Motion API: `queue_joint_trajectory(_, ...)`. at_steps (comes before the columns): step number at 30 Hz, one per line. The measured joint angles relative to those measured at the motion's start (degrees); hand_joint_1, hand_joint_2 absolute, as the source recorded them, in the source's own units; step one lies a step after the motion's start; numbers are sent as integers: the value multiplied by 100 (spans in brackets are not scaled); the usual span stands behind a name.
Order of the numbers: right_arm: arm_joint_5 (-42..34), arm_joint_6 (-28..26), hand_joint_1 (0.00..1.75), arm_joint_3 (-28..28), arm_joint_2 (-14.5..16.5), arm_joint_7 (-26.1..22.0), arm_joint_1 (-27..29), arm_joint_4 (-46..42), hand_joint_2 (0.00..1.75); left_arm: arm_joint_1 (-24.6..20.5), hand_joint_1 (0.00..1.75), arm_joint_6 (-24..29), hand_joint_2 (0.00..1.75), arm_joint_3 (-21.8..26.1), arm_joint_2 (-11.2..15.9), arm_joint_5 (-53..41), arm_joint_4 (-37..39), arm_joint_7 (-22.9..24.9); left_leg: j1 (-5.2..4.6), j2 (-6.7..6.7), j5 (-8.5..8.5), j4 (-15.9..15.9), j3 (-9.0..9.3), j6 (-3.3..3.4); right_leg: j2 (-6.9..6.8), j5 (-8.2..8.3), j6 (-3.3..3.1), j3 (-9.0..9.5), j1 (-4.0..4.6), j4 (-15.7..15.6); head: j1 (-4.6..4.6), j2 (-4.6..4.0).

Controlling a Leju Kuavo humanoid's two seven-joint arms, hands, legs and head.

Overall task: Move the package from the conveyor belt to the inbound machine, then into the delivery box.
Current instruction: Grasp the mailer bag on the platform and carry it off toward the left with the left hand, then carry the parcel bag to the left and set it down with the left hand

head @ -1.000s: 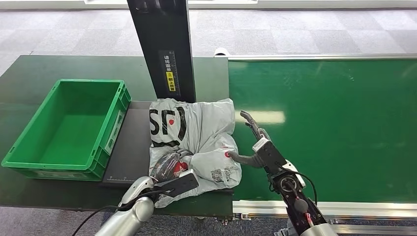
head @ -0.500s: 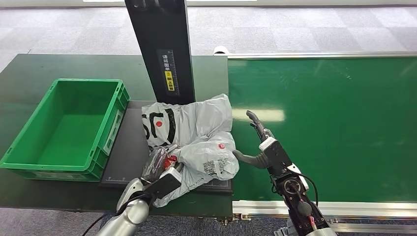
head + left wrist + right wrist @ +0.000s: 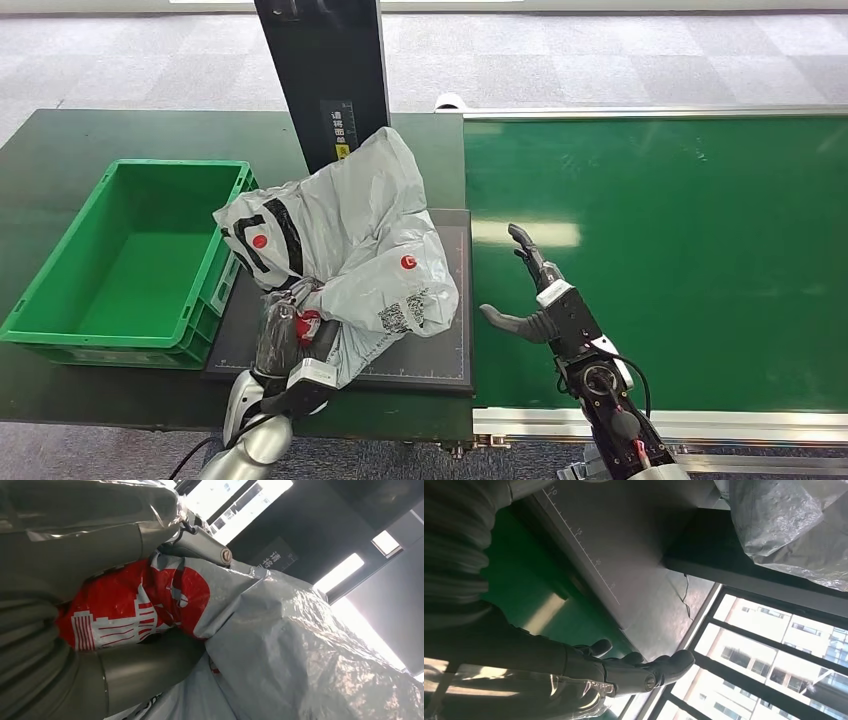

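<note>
Drooping limp and crinkled over the inbound machine's plate [image 3: 440, 350], the package [image 3: 340, 240] looks light, soft and slippery, bunched in the left hand [image 3: 285, 335] while the right hand [image 3: 535, 300] hovers open-fingered

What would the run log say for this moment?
left hand: grips package | package: lifted, leaning toward green box | right hand: open over belt

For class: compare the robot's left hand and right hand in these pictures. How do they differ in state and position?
The left hand grips the grey package, lifting it toward the green box; the right hand holds nothing, its fingers spread. The left hand is above the dark scale plate; the right is above the conveyor belt. Both reach forward.
</note>
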Motion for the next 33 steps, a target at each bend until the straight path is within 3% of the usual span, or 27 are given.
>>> queue_joint_trajectory(5,-2,-1,0,2,-4,0,0,0,175,16,175,60,175,1,1,-34,-45,-16,0,0,0,0,0,0,0,0,0,-1,0,0,-1,-1)
queue_joint_trajectory(9,-20,-27,0,7,-5,-4,23,0,175,41,175,607,175,197,-85,-783,-153,-383,0,0,0,0,-2,0,0,0,0,-2,0,0,-1,-1)
queue_joint_trajectory(13,-26,-73,0,23,-2,-6,46,0,175,-26,175,726,175,1018,-386,-2175,-532,-645,0,2,0,0,-4,0,0,0,0,-4,0,0,0,-2)
queue_joint_trajectory(19,-15,-136,0,34,-13,-28,153,0,175,-556,175,746,175,2638,-676,-3379,-924,-492,2,3,3,-1,-2,-3,1,2,-3,-3,2,3,1,-1)
queue_joint_trajectory(21,0,-122,0,43,-16,-59,156,0,175,-937,175,743,175,3261,-531,-3390,-728,-298,4,12,5,-2,1,-5,9,4,-6,-3,4,5,2,-1)
queue_joint_trajectory(24,22,-109,0,52,-22,-78,147,0,175,-1451,175,703,175,3897,-117,-2109,-109,-296,10,25,7,-2,8,-9,23,6,-10,-6,9,7,-3,-1)
queue_joint_trajectory(28,35,-109,0,63,-29,-77,142,0,175,-1713,175,738,175,4075,188,-1566,423,-258,12,13,9,-2,-1,-12,10,4,-9,-6,11,8,1,0)
queue_joint_trajectory(33,54,-109,0,79,-26,-77,146,0,175,-1812,175,743,175,4193,219,-1834,591,-195,9,16,9,-1,-6,-11,12,5,-8,-6,8,6,2,-2)
